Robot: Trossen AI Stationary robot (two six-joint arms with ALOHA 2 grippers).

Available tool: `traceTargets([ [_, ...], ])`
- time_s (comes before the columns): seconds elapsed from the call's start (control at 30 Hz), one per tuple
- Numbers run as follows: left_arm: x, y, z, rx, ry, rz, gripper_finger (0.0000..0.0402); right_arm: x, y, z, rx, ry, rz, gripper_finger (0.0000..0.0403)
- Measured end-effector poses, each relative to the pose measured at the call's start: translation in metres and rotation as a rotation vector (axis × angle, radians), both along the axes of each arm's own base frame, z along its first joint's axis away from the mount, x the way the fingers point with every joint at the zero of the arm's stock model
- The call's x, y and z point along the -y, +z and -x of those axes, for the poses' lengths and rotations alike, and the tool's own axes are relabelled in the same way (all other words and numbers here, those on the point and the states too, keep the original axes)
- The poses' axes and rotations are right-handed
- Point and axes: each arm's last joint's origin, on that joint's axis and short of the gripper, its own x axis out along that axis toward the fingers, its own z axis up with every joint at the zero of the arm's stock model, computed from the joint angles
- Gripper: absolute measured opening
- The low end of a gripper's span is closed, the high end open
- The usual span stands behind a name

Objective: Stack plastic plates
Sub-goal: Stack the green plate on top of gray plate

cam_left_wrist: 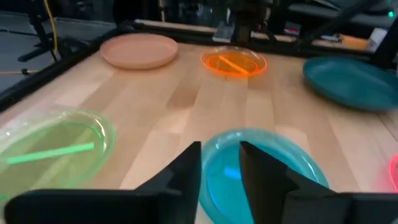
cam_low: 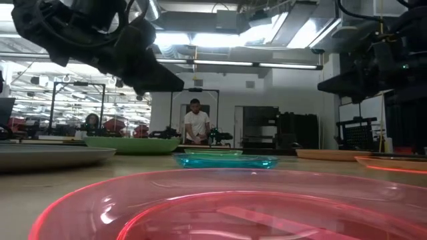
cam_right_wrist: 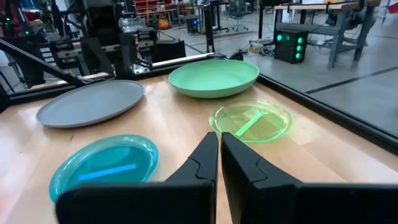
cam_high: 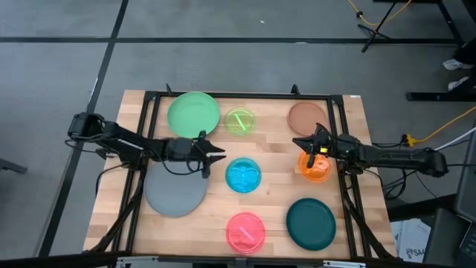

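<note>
Eight plates lie singly, flat on the wooden table: light green (cam_high: 193,113), lime (cam_high: 239,121) and brown (cam_high: 307,117) along the far side, grey (cam_high: 176,190), blue (cam_high: 243,176) and orange (cam_high: 314,165) in the middle, pink (cam_high: 245,231) and dark teal (cam_high: 311,222) near. My left gripper (cam_high: 217,155) hovers open just left of the blue plate (cam_left_wrist: 283,163), raised off the table (cam_low: 170,81). My right gripper (cam_high: 300,143) is shut, hanging between the brown and orange plates and pointing toward the lime plate (cam_right_wrist: 250,120).
A black frame (cam_high: 245,94) borders the table's far, left and right sides. Bare wood shows between the plates, widest between the blue and orange ones (cam_left_wrist: 186,93). A person (cam_low: 196,127) stands in the room far behind the table.
</note>
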Motion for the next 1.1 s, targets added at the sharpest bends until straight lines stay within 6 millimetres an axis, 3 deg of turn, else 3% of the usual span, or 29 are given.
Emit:
traceTargets([
  [0.2, 0.001, 0.003, -0.002, 0.005, -0.033, -0.002, 0.0150, 0.000, -0.001, -0.005, -0.012, 0.012, 0.014, 0.0014],
  [0.57, 0.004, 0.006, 0.002, -0.019, -0.040, 0.010, 0.0155, 0.001, 0.001, -0.011, 0.014, 0.013, 0.037, 0.0014],
  [1.1, 0.002, 0.021, 0.044, -0.199, -0.001, 0.127, 0.0155, 0.001, 0.001, -0.011, 0.012, 0.014, 0.043, 0.0014],
])
